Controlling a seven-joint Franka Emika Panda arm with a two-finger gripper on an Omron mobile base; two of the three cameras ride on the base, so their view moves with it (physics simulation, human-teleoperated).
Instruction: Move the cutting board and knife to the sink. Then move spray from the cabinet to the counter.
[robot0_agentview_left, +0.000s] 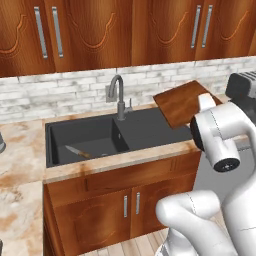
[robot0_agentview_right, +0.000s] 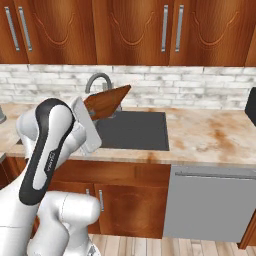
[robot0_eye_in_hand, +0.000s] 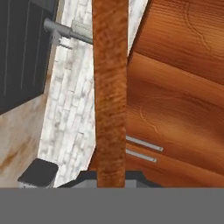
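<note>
**Board held on edge above the right half of the sink**

Clamped tight on the flat, rectangular dark brown wooden cutting board (robot0_agentview_left: 181, 102), with the two-finger gripper (robot0_eye_in_hand: 111, 177) closed on one short edge. Seen along the hand as a narrow brown strip running straight out from the fingertips, so long axis in line with the reach, thin edge toward the camera. From the base views, carried clear of everything, tilted, one broad face half turned up, far end pointing back toward the white brick wall (robot0_agentview_left: 60, 90) and the curved grey gooseneck faucet (robot0_agentview_left: 117, 92).

Directly below and a little forward of the board: the wide, dark grey rectangular sink (robot0_agentview_right: 134, 131), right-hand drainboard. Already lying in the left-hand basin: the small kitchen knife (robot0_agentview_left: 77, 151) with silver-grey blade and brown wooden handle, well apart from where the board hangs.

Judged next: lower and let go onto the drainboard. Hinges on the board's length against the drainboard and on the faucet just beside its far end; best kept tilted and drawn slightly forward before descent, otherwise likely to catch the spout or bridge the rim onto the beige marble-look counter (robot0_agentview_right: 215, 137).

Above, closed doors on the reddish-brown upper cabinet (robot0_agentview_left: 95, 30); spray bottle hidden, not yet dealt with.
</note>
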